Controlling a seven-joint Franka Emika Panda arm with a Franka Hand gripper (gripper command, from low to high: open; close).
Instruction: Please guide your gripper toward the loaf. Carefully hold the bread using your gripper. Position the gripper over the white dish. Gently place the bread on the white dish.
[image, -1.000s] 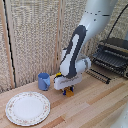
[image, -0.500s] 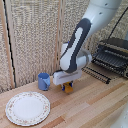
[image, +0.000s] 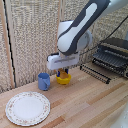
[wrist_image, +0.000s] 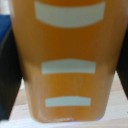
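The orange-brown bread (wrist_image: 70, 65) with pale stripes fills the wrist view, pressed close between dark fingers (wrist_image: 7, 70). In the exterior view my gripper (image: 62, 73) hangs from the white bar-shaped hand, shut on the bread, lifted in the air in front of the yellow bowl (image: 64, 79) at the back of the wooden table. Only a bit of orange shows between the blue fingertips there. The white dish (image: 27, 108) with a floral rim lies at the front on the exterior view's left, apart from the gripper and with nothing on it.
A blue cup (image: 44, 81) stands next to the yellow bowl on the exterior view's left. A black toaster oven (image: 113, 56) with a pulled-out wire rack (image: 95, 73) stands at the exterior view's right. A woven screen backs the table.
The gripper has risen from near the table surface, carrying the bread up in front of the yellow bowl.
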